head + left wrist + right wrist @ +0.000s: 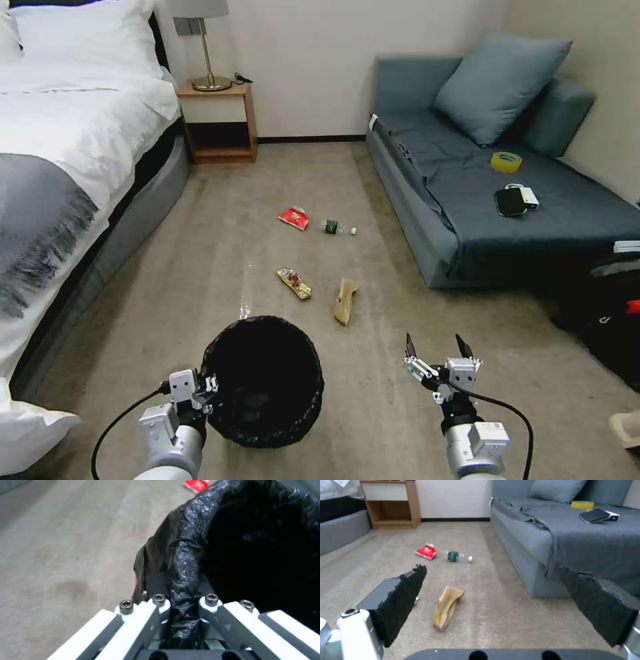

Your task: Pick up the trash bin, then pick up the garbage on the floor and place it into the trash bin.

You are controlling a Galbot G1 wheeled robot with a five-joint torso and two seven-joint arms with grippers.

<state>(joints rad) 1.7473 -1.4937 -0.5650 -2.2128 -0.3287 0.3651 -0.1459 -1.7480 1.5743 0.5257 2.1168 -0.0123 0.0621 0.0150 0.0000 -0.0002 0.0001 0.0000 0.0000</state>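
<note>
**On the bedroom carpet: bin in the left gripper, litter ahead**

At the robot's left front, the left gripper (208,387) is clamped on the rim of the trash bin (263,380), its fingers (160,610) pinching the black plastic liner (186,562) folded over the edge. The right gripper (437,350) hovers above the carpet (200,267) with its fingers spread wide and holding nothing. Ahead on the floor lie the red snack packet (294,217), the clear bottle (339,228) beside it, the printed wrapper (294,282) and the tan paper piece (345,301), nearest the right gripper. A tape roll (506,161) and phone (511,201) sit on the sofa (427,220).
</note>
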